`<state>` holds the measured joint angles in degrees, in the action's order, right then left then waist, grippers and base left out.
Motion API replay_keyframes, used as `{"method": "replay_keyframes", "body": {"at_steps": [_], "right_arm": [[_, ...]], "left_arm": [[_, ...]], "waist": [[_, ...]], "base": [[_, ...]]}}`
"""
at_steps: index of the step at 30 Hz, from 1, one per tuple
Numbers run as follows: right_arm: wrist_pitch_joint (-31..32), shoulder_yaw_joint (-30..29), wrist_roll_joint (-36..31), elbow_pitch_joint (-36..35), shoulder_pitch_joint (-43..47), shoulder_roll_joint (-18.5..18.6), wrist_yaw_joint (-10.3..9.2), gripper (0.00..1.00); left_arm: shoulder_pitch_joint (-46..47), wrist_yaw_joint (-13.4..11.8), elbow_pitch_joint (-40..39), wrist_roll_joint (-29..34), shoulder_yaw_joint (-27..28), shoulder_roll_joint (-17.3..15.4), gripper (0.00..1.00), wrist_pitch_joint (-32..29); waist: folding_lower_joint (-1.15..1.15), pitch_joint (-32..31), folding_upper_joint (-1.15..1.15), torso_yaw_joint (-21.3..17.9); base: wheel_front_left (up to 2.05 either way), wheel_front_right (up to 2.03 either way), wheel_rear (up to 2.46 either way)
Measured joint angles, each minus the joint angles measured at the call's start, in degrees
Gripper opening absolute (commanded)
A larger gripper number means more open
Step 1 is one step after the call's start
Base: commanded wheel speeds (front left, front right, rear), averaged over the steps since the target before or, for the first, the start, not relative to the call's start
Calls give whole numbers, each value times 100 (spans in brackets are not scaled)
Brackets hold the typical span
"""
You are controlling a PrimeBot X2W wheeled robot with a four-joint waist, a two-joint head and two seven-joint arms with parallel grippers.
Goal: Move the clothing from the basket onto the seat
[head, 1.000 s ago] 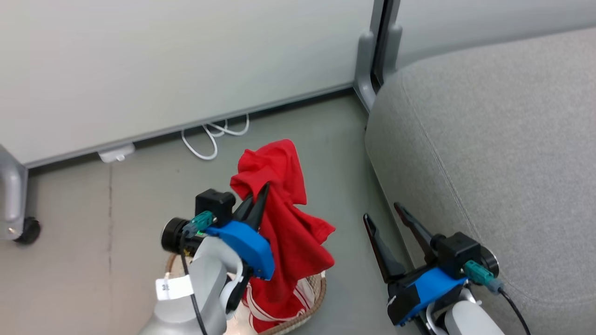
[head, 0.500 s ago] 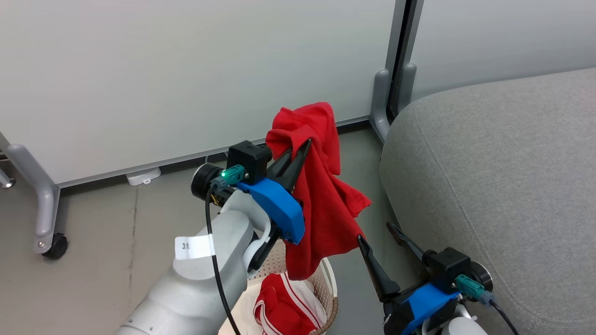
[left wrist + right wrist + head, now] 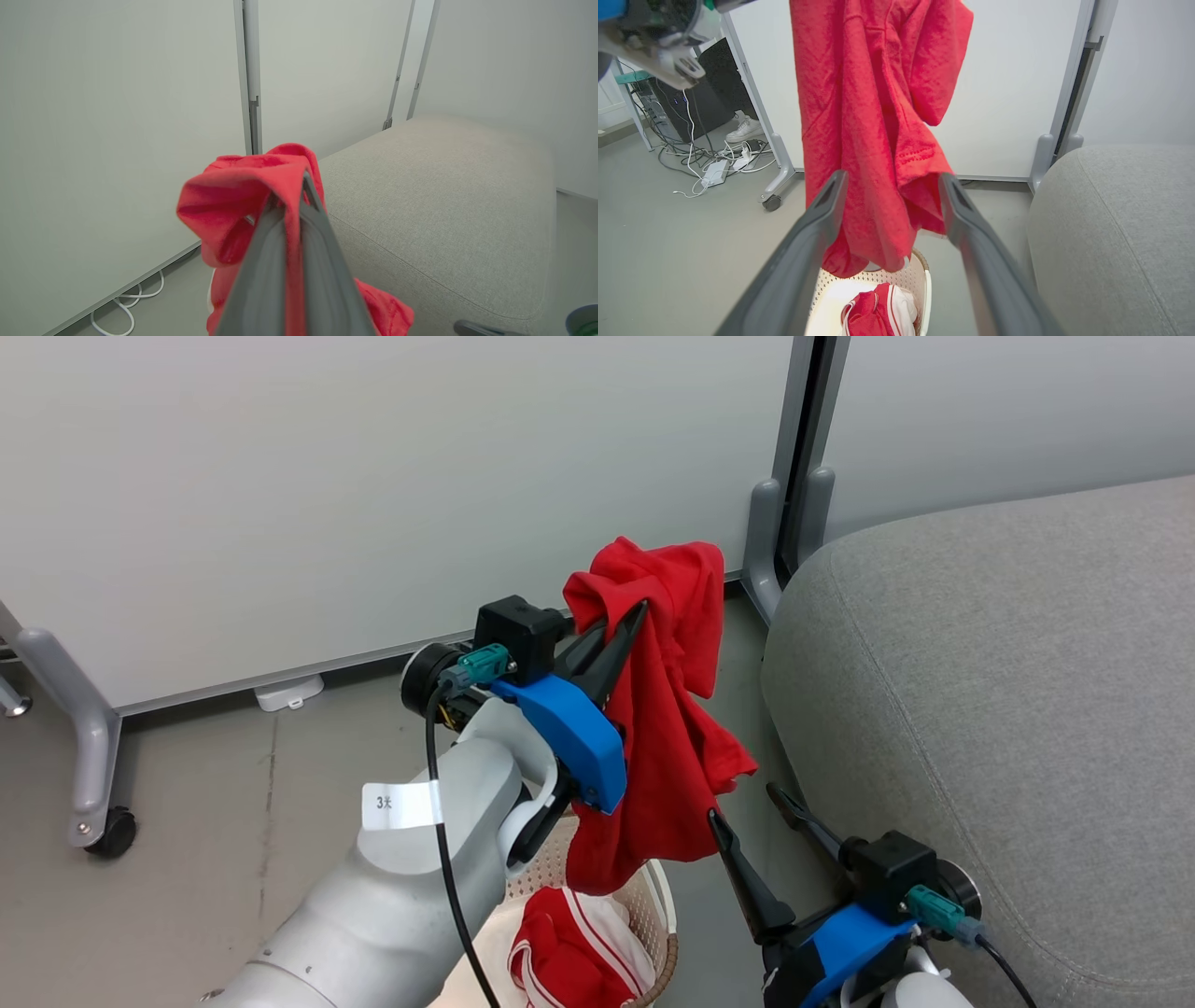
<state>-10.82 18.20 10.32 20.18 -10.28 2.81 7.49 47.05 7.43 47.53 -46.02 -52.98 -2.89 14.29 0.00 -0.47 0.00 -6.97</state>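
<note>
My left gripper (image 3: 640, 609) is shut on the plain red garment (image 3: 667, 728) of the clothing, held up in the air just left of the seat (image 3: 1008, 709). The cloth drapes down from the fingertips, its hem hanging over the basket (image 3: 659, 907). In the left wrist view the garment (image 3: 233, 196) bunches around my left gripper (image 3: 303, 179), with the seat (image 3: 439, 186) beyond. The red and white striped garment (image 3: 574, 947) lies in the basket. My right gripper (image 3: 742, 801) stands open and empty beside the seat's edge; its own view shows the hanging garment (image 3: 868, 116) beyond its fingers.
White partition panels stand behind, on grey legs with a caster (image 3: 112, 831). A white cable (image 3: 126, 303) loops on the floor by the panel. Past the partition lie cables, a power strip and a person's white shoe (image 3: 742, 130).
The head camera has shifted. My left gripper has lifted the plain red garment higher and to the right, toward the seat. The right gripper stays open.
</note>
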Motion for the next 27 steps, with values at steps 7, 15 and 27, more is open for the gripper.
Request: {"method": "replay_keyframes", "body": {"at_steps": [7, 15, 27], "right_arm": [[185, 226, 193, 18, -142, 0, 0, 100], [617, 396, 441, 431, -862, 1, 0, 100], [767, 849, 723, 1416, -1853, 1, 0, 100]], "left_arm": [[53, 0, 53, -152, -200, 0, 0, 43], [98, 0, 3, -301, -355, 1, 0, 60], [190, 0, -100, -443, -579, 0, 0, 69]], "waist": [[1, 55, 0, 12], [1, 102, 0, 52], [1, 199, 0, 162]], "base": [[0, 0, 0], [0, 0, 0], [0, 0, 0]]}}
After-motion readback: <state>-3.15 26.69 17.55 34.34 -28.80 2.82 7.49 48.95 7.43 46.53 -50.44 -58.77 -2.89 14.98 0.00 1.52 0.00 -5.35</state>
